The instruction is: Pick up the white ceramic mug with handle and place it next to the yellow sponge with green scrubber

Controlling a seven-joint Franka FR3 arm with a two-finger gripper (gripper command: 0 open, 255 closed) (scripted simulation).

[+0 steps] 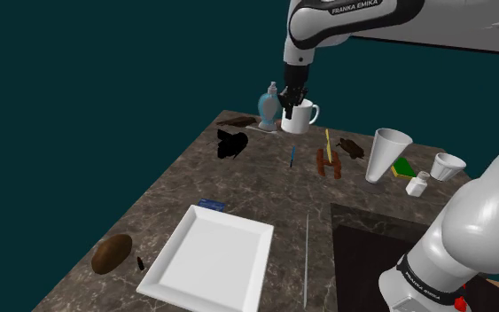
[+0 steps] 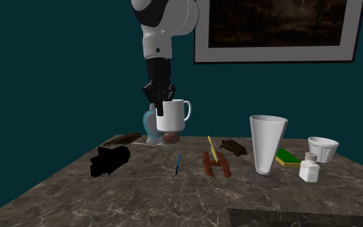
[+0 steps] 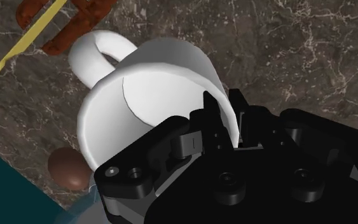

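My gripper (image 1: 292, 99) is shut on the rim of the white mug (image 1: 302, 115), one finger inside the wall and one outside. In the second exterior view the mug (image 2: 172, 116) hangs upright a little above the table's back edge under the gripper (image 2: 160, 103), its handle pointing to that view's right. The wrist view looks into the mug (image 3: 152, 83) with the gripper (image 3: 233, 130) clamped on its wall opposite the handle. The yellow sponge with a green top (image 1: 404, 168) (image 2: 287, 157) lies far off, beside a tall white cup (image 1: 387, 155) (image 2: 266, 145).
Around the sponge stand a small white bowl (image 1: 448, 166) and a white shaker (image 1: 417, 184). A brown rack (image 1: 329, 162), blue pen (image 1: 292, 158), black object (image 1: 231, 144) and blue bottle (image 1: 268, 105) lie on the table's far half. A white square plate (image 1: 210, 257) sits in front.
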